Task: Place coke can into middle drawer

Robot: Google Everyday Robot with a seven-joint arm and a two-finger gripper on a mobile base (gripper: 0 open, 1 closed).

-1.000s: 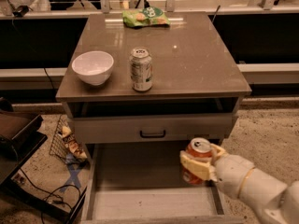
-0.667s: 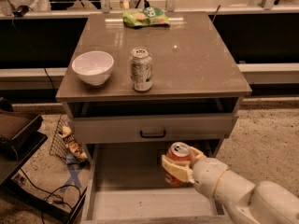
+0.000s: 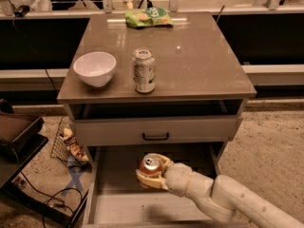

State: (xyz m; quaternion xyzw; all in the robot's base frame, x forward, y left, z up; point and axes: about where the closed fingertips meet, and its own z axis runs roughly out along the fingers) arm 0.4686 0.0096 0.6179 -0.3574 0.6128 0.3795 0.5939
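The coke can, red-orange with a silver top, is held upright in my gripper, whose pale fingers wrap around its sides. The can hangs over the back middle of the open middle drawer, a wide shallow drawer with a pale flat floor pulled out below the cabinet. My arm reaches in from the lower right across the drawer. I cannot tell whether the can's base touches the drawer floor.
A drawer front with a black bar handle sits above. On the cabinet top stand a white bowl, a pale silver-green can and a green chip bag. A wire basket and cables lie on the floor to the left.
My gripper has carried the coke can leftward from the drawer's right side to over its middle, and slightly deeper toward the back.
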